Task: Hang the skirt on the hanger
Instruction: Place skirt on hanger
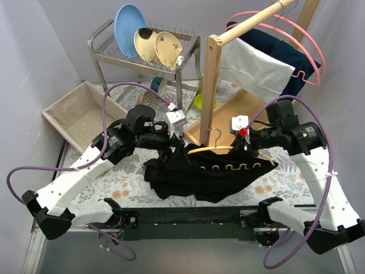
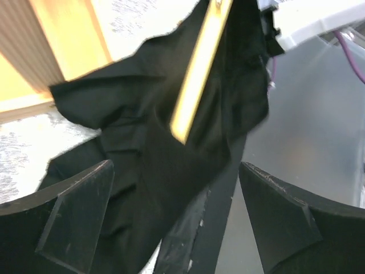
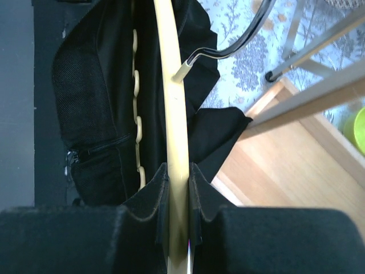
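Note:
The black skirt [image 1: 199, 178] hangs above the table's near middle, draped over a cream wooden hanger [image 1: 228, 150] with a metal hook [image 1: 214, 135]. My right gripper [image 1: 246, 146] is shut on the hanger's upper bar; in the right wrist view the bar [image 3: 170, 85] runs straight between the closed pads [image 3: 178, 191], with skirt fabric [image 3: 91, 97] to its left. My left gripper [image 1: 173, 149] hovers at the skirt's left end, open. In the left wrist view its fingers [image 2: 74, 211] stand wide apart above the skirt [image 2: 142, 148] and the hanger's end [image 2: 199, 74], holding nothing.
A wooden garment rack [image 1: 212, 85] on a tray base [image 1: 234, 114] stands just behind, carrying a white cloth [image 1: 254, 65], dark cloth and a pink hanger [image 1: 305, 48]. A dish rack [image 1: 145, 48] with plates sits at the back. A beige bin [image 1: 80, 111] is at left.

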